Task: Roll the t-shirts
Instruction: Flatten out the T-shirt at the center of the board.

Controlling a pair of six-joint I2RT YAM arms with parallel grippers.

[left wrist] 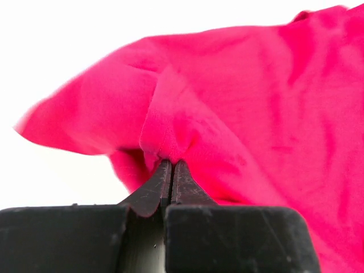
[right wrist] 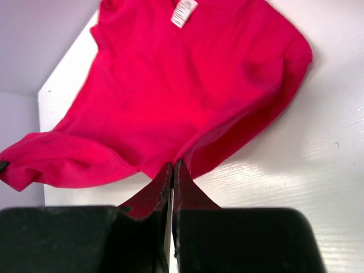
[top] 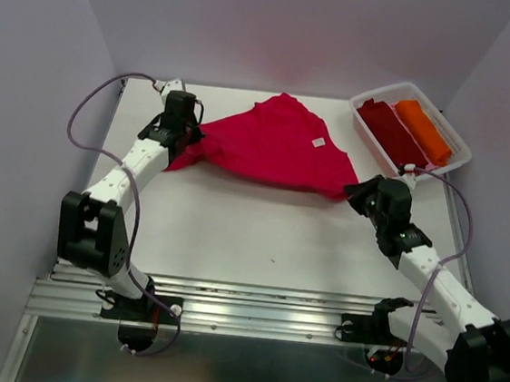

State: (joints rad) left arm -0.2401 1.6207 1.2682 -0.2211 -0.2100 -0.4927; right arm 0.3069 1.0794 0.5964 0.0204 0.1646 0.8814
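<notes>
Crimson t-shirt (top: 273, 147): spread unrolled far across the table (top: 232, 234), pinched at opposite corners by left gripper (left wrist: 172, 166) and right gripper (right wrist: 173, 168). Maroon tee (top: 392, 132) and orange tee (top: 423, 128) apparently rolled already, in basket (top: 464, 156). Probably one left.

I see the crimson tee (top: 273, 147) spread rumpled on the counter (top: 232, 234); maroon tee (top: 391, 130) and orange tee (top: 423, 128) lie rolled in the basket (top: 384, 89).
</notes>
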